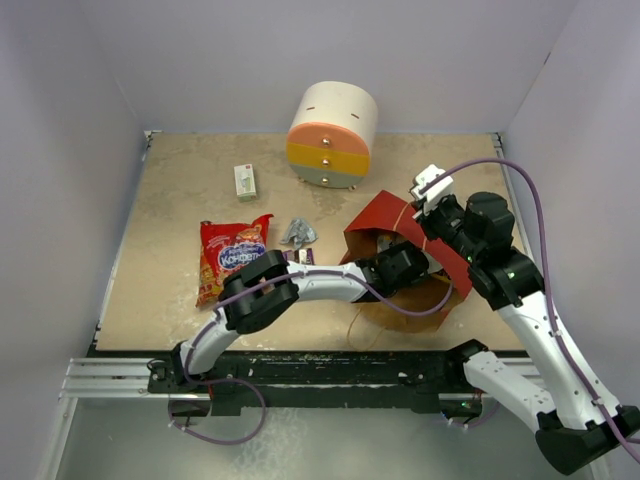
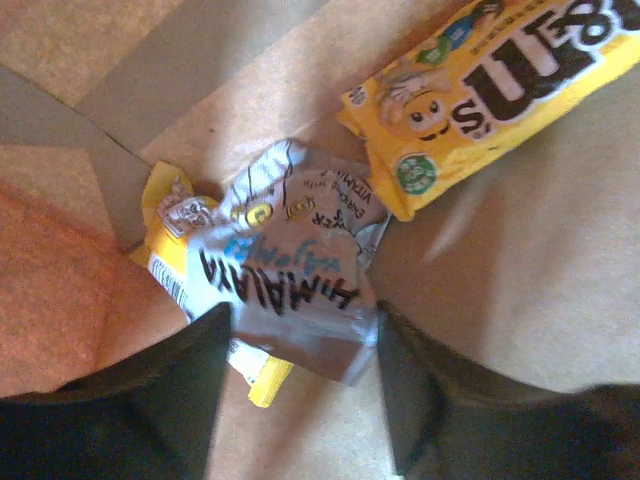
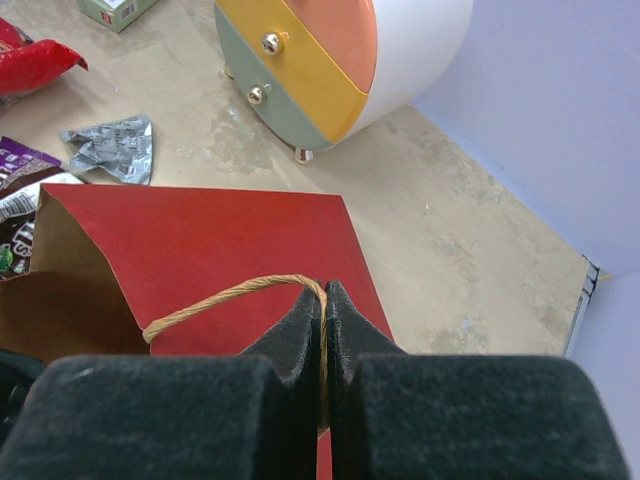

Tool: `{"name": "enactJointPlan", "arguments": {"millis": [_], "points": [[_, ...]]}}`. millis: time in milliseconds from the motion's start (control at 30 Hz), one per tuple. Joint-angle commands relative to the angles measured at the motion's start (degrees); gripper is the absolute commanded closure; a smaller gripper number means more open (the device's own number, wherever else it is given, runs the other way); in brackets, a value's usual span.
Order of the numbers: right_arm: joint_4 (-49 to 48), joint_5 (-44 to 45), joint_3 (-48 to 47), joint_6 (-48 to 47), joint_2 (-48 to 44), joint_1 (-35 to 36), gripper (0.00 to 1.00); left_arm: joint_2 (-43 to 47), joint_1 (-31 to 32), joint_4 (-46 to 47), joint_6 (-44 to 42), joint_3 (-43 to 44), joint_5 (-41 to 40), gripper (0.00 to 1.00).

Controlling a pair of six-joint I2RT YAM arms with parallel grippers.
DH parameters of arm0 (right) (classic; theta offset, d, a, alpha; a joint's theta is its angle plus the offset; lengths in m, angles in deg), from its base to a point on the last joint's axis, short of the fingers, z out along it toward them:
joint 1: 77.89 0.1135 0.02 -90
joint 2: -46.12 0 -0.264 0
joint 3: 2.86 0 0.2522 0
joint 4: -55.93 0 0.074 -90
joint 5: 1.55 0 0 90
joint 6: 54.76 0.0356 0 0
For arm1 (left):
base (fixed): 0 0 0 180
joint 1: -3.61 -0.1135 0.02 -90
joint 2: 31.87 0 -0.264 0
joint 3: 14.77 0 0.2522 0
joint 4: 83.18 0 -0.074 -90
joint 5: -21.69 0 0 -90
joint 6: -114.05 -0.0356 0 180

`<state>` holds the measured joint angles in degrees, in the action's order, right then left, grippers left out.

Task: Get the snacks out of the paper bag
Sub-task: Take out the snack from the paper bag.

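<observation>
Left gripper, fingers apart, straddles the silver wrapper inside the paper bag, centre-right in the top view; it should close on that wrapper, and may catch the yellow one under it too. Right gripper is pinched shut on the bag's handle, steadying the mouth. Inside: yellow packet upper right, silver wrapper mid-frame, smaller yellow-orange wrapper tucked under it.
</observation>
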<state>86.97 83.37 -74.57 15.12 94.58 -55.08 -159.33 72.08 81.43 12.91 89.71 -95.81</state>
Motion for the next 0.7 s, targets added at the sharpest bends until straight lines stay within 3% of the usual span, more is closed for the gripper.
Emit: {"name": "enactJointPlan", "arguments": {"millis": [0, 100, 300, 667], "points": [[-1.29, 0.26, -3.02, 0.02, 0.11, -0.13, 1.0, 0.06, -0.79, -1.44, -0.52, 3.1, 1.66, 0.61], [-1.31, 0.1, -3.53, -0.18, 0.44, -0.13, 1.0, 0.46, -0.79, -2.79, -0.84, 4.28, 5.07, 0.79], [-1.38, -0.45, -4.02, 0.18, 0.54, -0.13, 1.0, 2.31, -0.79, -6.84, 0.87, 5.51, 9.2, 1.0], [-2.62, 0.19, -2.73, 1.08, -0.52, -0.18, 1.0, 14.04, 1.36, -8.04, 4.8, -4.12, 10.85, 1.0]]}}
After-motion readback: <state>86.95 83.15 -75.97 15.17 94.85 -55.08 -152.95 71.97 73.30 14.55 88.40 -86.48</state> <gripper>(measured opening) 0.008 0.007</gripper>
